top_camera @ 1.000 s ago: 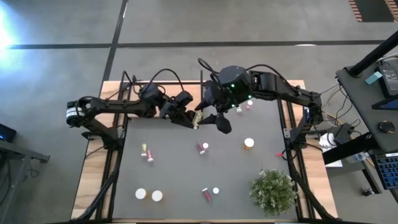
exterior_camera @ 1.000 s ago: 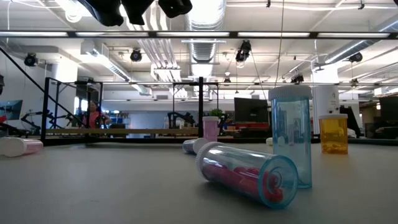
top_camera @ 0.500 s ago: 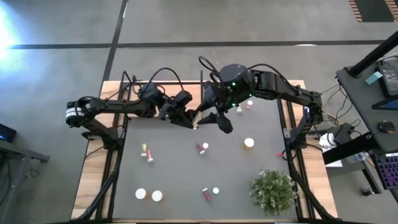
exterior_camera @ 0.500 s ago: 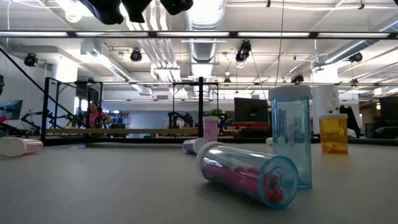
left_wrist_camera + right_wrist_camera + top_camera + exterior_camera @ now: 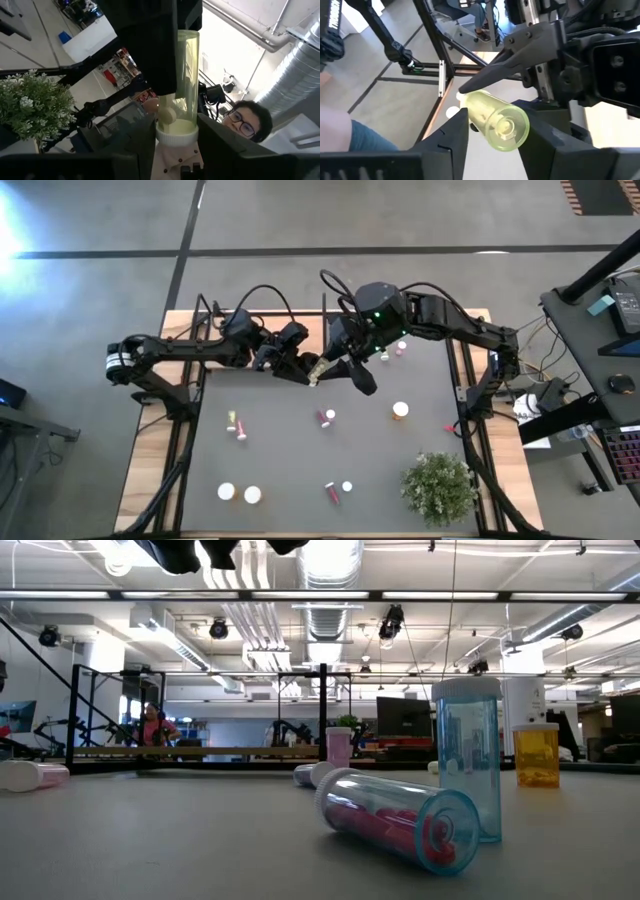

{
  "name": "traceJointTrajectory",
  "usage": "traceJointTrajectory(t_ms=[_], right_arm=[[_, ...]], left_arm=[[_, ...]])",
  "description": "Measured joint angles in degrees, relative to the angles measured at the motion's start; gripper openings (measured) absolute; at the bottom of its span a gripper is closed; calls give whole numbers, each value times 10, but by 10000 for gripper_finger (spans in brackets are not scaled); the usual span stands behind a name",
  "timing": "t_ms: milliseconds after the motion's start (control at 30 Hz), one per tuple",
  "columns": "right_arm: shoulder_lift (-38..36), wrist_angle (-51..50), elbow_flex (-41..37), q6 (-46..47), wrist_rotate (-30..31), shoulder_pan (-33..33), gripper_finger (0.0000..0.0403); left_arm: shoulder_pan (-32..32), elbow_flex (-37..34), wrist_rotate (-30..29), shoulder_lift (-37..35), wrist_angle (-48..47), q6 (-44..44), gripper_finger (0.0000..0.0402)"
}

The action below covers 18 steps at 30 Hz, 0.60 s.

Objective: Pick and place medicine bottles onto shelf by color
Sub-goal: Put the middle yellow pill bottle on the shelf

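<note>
A yellow-green medicine bottle [image 5: 316, 369] with a white cap hangs in the air over the far middle of the table, between my two grippers. My left gripper [image 5: 304, 367] reaches in from the table's left and is shut on it. My right gripper [image 5: 337, 365] comes from the right and is shut on its other end. In the left wrist view the bottle [image 5: 186, 75] runs away from my left gripper [image 5: 175, 120]. The light-wood shelf [image 5: 316, 332] lies at the far edge, mostly hidden under the arms. My left gripper pinches the bottle's white cap end [image 5: 176, 136] between its two fingers, coming about level from the table's left. The bottle sticks out past the fingertips, lifted clear of the table. My right gripper has the bottle's yellow-green body near its bottom end [image 5: 490, 116] between its two fingers [image 5: 451, 134], coming from the table's right. The bottle's bottom faces the wrist, and the bottle lies along the fingers.
Several other bottles lie or stand on the dark tabletop: a pink one [image 5: 326, 417], an orange one [image 5: 400, 410], a pair at the near left [image 5: 240, 493]. A bushy plant [image 5: 440, 486] stands at the near right. A person [image 5: 247, 122] shows beyond the table.
My right gripper has shut on the bottle's free end; its fingers stood wide apart a second ago and have come together. My left gripper has kept its hold on the bottle throughout.
</note>
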Motion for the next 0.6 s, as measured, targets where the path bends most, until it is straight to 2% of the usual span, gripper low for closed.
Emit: traceJointTrajectory(t_ms=[267, 600], right_arm=[[-1, -1, 0, 10, -7, 0, 83], [-8, -17, 0, 15, -2, -1, 78]], left_arm=[[0, 1, -15, 0, 0, 0, 116], [-1, 0, -36, 0, -4, 52, 116]])
